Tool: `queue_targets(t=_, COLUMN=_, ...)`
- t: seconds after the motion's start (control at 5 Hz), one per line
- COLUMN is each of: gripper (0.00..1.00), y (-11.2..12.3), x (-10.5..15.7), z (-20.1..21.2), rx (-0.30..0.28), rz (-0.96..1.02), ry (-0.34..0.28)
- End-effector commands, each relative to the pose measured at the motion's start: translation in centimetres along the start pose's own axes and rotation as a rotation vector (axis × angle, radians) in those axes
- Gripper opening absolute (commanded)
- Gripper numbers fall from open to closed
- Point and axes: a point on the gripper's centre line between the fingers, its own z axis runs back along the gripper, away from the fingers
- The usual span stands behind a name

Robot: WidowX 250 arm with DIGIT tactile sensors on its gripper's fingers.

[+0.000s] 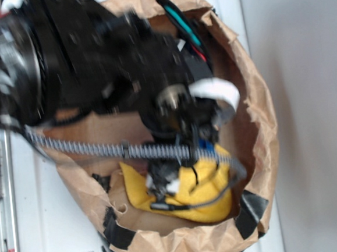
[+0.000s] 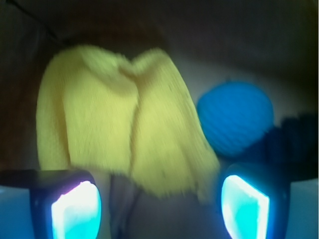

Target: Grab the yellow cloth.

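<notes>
The yellow cloth (image 1: pixel 205 187) lies crumpled on the floor of a brown paper bag, at its lower middle. In the wrist view the cloth (image 2: pixel 119 124) fills the centre, with its near edge reaching between the fingers. My gripper (image 2: pixel 159 211) is open, its two fingertips wide apart and lit cyan, just above the cloth. A small teal-blue ball (image 2: pixel 236 117) sits to the right of the cloth; in the exterior view only a blue spot (image 1: pixel 204 144) shows under the arm. The gripper (image 1: pixel 178 175) is over the cloth's left part there.
The brown paper bag (image 1: pixel 258 119) has rolled, crumpled walls all around, with black tape patches (image 1: pixel 251 210) on its lower rim. A ribbed grey cable (image 1: pixel 112 148) crosses the bag. The bag rests on a white surface (image 1: pixel 48 229).
</notes>
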Motion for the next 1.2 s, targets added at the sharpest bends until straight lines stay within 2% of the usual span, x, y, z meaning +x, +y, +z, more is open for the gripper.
queue_targets(t=0.0, gripper=1.00, y=-5.3, x=-0.2, z=1.0, rx=-0.076, rz=-0.198, ry=-0.111)
queue_targets(t=0.2, gripper=1.00, y=-5.7, x=0.0, z=-0.9, rx=-0.145, rz=-0.234, ry=-0.095)
queue_targets(t=0.6, gripper=1.00, y=-5.8, x=1.4, z=-3.1, rx=-0.087, rz=-0.188, ry=-0.048)
queue_targets(t=0.8, gripper=0.00, y=-5.5, x=1.9, z=-4.1, rx=-0.037, rz=-0.133, ry=0.005)
queue_targets(t=1.0, gripper=0.00, y=-5.1, x=2.2, z=-4.0, rx=-0.031, rz=-0.114, ry=0.001)
